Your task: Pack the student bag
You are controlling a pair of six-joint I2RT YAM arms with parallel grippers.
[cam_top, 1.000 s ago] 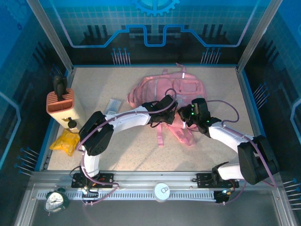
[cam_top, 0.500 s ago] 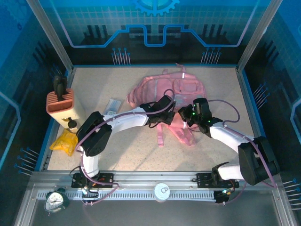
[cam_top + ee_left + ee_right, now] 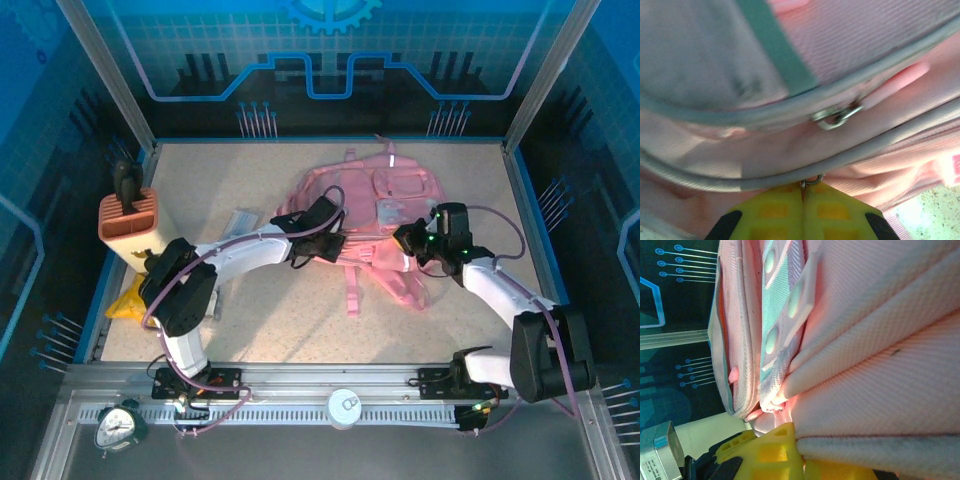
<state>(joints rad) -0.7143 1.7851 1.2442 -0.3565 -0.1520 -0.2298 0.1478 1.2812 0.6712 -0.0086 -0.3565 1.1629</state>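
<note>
Pinching together, the left gripper (image 3: 804,190) yellow fingers (image 3: 772,210) are gripping a small metal zip ring (image 3: 813,179) on the big soft pink fabric backpack (image 3: 385,195); right gripper (image 3: 792,440) is pressing closed against its pink folds, grasp unclear; backpack is lying flat mid-table on the speckled beige tabletop (image 3: 200,190)

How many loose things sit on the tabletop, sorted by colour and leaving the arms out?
Pink: 1, the student bag
Orange: 1, the ribbed box
Black: 1, an object standing in that box
Yellow: 1, a soft item at the left edge, partly hidden
Clear: 1, a flat packet
Total: 5
</note>
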